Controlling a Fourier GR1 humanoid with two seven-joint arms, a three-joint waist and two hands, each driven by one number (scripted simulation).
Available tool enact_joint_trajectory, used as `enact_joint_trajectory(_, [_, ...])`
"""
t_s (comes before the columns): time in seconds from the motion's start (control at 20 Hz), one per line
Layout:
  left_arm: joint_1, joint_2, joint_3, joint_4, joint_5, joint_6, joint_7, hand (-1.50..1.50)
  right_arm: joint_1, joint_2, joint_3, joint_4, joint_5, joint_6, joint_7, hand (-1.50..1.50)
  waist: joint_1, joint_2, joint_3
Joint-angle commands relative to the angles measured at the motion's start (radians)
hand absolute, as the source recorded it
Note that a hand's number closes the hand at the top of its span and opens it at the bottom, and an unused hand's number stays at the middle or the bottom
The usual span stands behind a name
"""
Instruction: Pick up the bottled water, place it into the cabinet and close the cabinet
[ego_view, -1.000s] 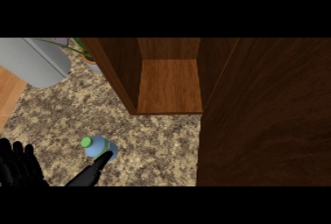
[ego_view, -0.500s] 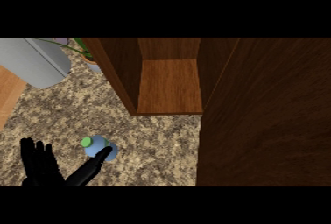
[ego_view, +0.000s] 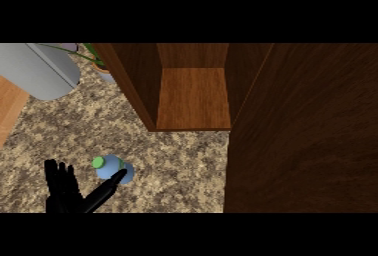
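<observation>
The bottled water, pale blue with a green cap, stands on the speckled counter at the lower left. My left hand comes in from the lower edge just left of it, open, fingers straight and pointing away. Its thumb stretches right and touches the bottle's near side. The wooden cabinet stands open beyond the bottle, its shelf bare. Its dark door fills the right side of the view. My right hand does not show.
A large grey rounded vessel lies at the top left, with a potted plant beside the cabinet's left wall. A strip of lighter wood borders the counter at the left edge.
My left hand has moved to the right, further into view. Its thumb still reaches the bottle. The bottle and cabinet have not moved.
</observation>
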Motion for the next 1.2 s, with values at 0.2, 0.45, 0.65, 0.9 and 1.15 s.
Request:
enact_joint_trajectory(0.2, [-0.098, -0.001, 0.085, 0.417, 0.202, -0.271, -0.351, -1.50, 0.060, -0.030, 0.020, -0.130, 0.016, -0.005, 0.007, -1.50, -0.002, 0.005, 0.001])
enact_joint_trajectory(0.45, [-0.238, -0.001, 0.117, 0.612, 0.264, -0.347, -0.455, -1.50, 0.119, -0.066, 0.017, -0.165, 0.005, 0.010, -0.029, -1.50, -0.009, 0.005, 0.002])
enact_joint_trajectory(0.65, [-0.303, -0.001, 0.149, 0.756, 0.294, -0.374, -0.607, 1.50, 0.143, -0.094, 0.012, -0.207, -0.013, 0.008, -0.016, -1.50, -0.007, 0.007, 0.002])
enact_joint_trajectory(0.9, [-0.336, -0.001, 0.168, 0.919, 0.236, -0.335, -0.702, 1.50, 0.159, -0.083, 0.031, -0.112, 0.047, -0.003, -0.122, -1.50, -0.014, 0.004, 0.003])
enact_joint_trajectory(1.15, [-0.381, 0.056, 0.029, 0.931, 0.102, -0.325, -0.725, 1.50, 0.122, -0.086, 0.043, -0.110, 0.028, -0.015, -0.095, -1.50, -0.017, 0.009, 0.003])
